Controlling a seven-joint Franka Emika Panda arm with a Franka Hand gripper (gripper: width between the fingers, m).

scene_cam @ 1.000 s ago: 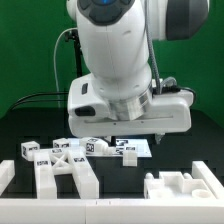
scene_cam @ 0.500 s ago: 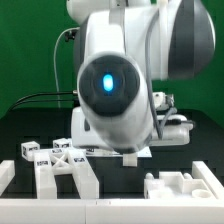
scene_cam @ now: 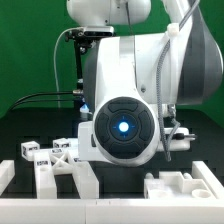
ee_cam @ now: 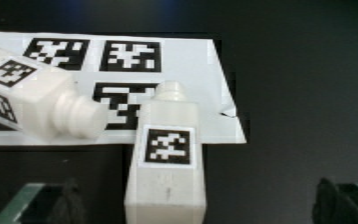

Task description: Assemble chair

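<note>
White plastic chair parts lie loose on a black tabletop [scene_cam: 118, 186]. In the exterior view a large white robot arm [scene_cam: 130, 60], with a glowing blue ring on its round joint, fills the middle and hides the claw. At the exterior view's left lies a cross-braced frame [scene_cam: 60, 170], with small tagged blocks [scene_cam: 30, 150] just beyond it. At the exterior view's right sits a chunky notched piece [scene_cam: 185, 187], well apart from the frame. A green backdrop [scene_cam: 30, 50] stands behind. The wrist view looks down on the marker board [ee_cam: 190, 70], flat on the tabletop. Two chair pieces rest on it. A long square leg [ee_cam: 167, 150] carries one black-and-white tag on its upper face, with one end on the board and the other reaching off onto the tabletop. A second tagged leg [ee_cam: 51, 105] lies slanted just beside it; whether they touch is unclear. The claw [ee_cam: 194, 205] is open: its dark fingers [ee_cam: 43, 200] stand wide apart on either side of the long leg's near end, touching nothing.
</note>
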